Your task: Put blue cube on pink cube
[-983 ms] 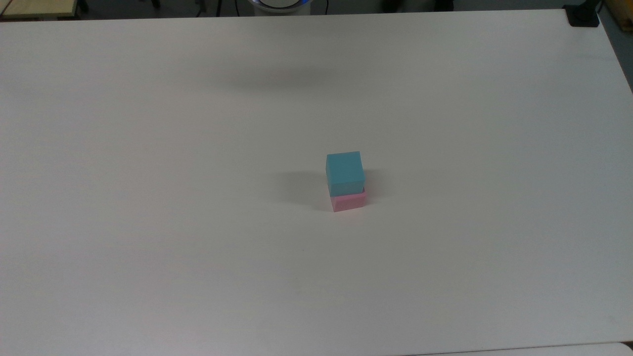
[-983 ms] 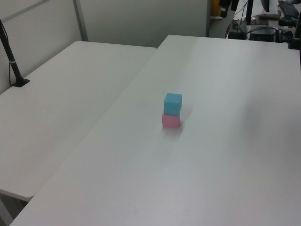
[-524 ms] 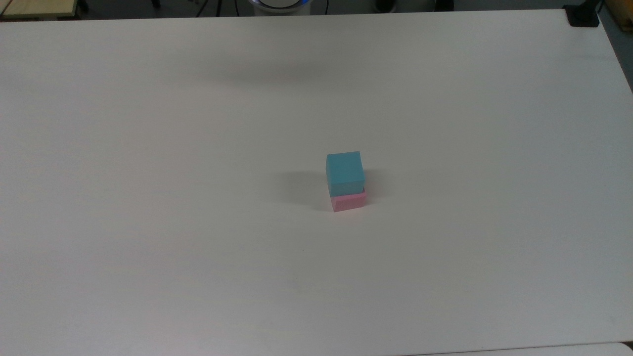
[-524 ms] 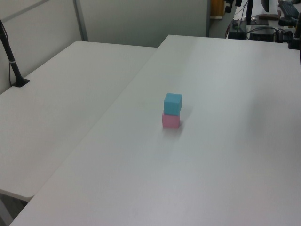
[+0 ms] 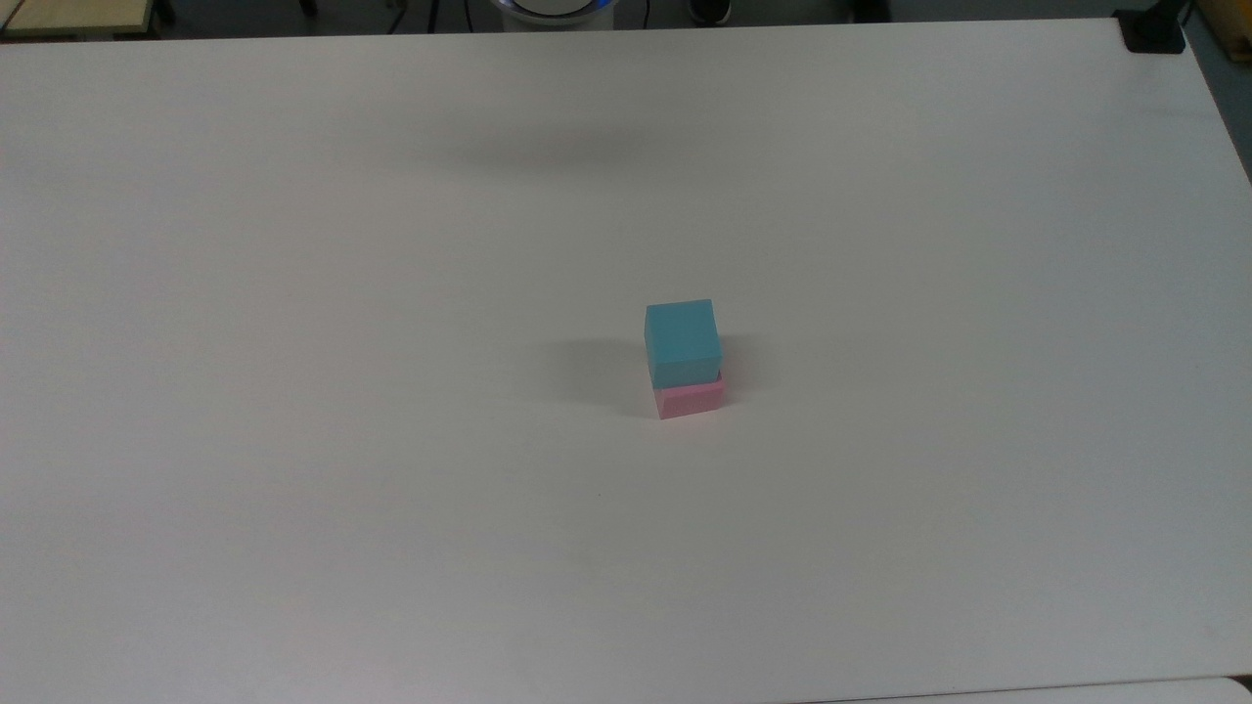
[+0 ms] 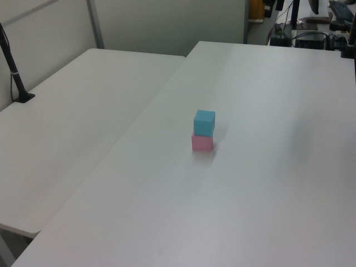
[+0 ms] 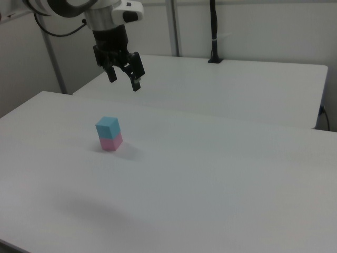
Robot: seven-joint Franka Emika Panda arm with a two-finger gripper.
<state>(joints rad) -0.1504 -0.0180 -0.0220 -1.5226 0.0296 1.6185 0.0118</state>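
Observation:
The blue cube (image 5: pixel 682 340) (image 6: pixel 204 122) (image 7: pixel 108 126) rests squarely on top of the pink cube (image 5: pixel 691 399) (image 6: pixel 202 143) (image 7: pixel 111 142) near the middle of the white table (image 5: pixel 293 391). In the right view, my gripper (image 7: pixel 124 80) hangs high above the table, well clear of the stack and a little toward the right view's right of it. Its two black fingers are spread apart and hold nothing.
A second white table (image 6: pixel 72 128) (image 7: pixel 237 84) adjoins this one. A black post (image 6: pixel 14 72) (image 7: pixel 213 31) stands on it. Cables and equipment (image 6: pixel 311 33) sit beyond the far end in the left view. The robot base (image 5: pixel 553 8) is at the top view's upper edge.
The cubes have not moved. A dark object beyond the table's edge in the top view has shifted leftward.

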